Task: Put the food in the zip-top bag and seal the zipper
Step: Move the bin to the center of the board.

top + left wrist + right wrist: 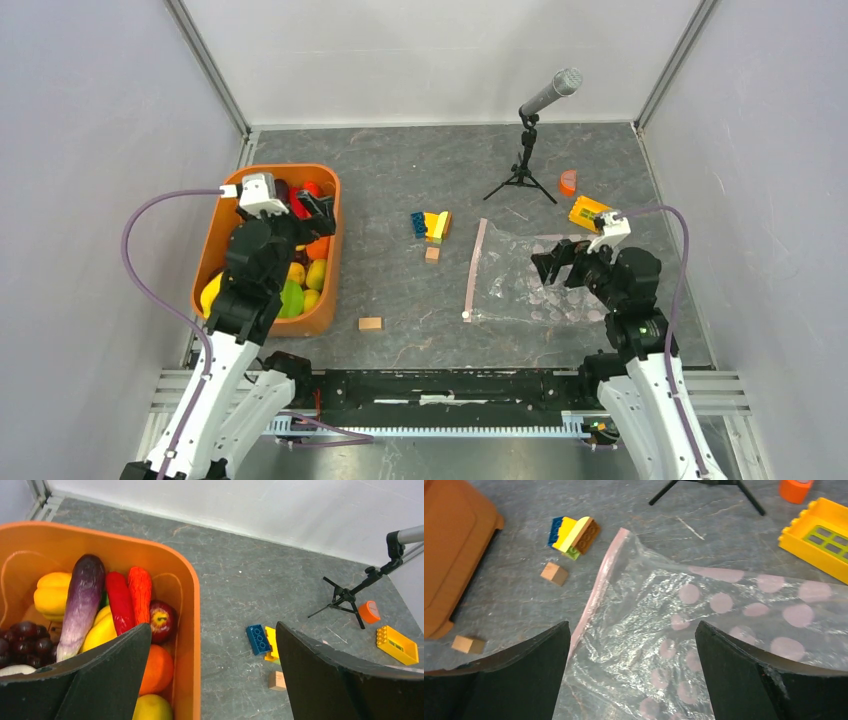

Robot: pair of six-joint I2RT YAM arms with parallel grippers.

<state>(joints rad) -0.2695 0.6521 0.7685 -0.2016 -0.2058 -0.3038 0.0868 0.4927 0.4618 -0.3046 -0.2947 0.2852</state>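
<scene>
From above, the orange tub [333, 255] sits at the left, and the left arm hides much of the food [316, 272] in it. The left gripper [318, 210] hangs over the tub with its jaws spread wide and nothing between them. The left wrist view shows the food much better: a purple eggplant [82, 605], a yellow pepper [50, 592], a red chili [120, 602], a red apple [161, 620] and dark grapes [22, 637]. In the middle lie some building blocks [430, 225] and 2 wooden blocks [432, 254]. The zip-top bag [530, 285] lies flat on the table [400, 170] at the right, well apart from the food. The zipper [475, 265] is a pale pink strip down the bag's left edge, with a white slider [466, 315] at the near end. The right wrist view best shows the bag's pink dots and crinkles. The right gripper [550, 262] hangs over the bag, jaws spread wide, holding nothing.
</scene>
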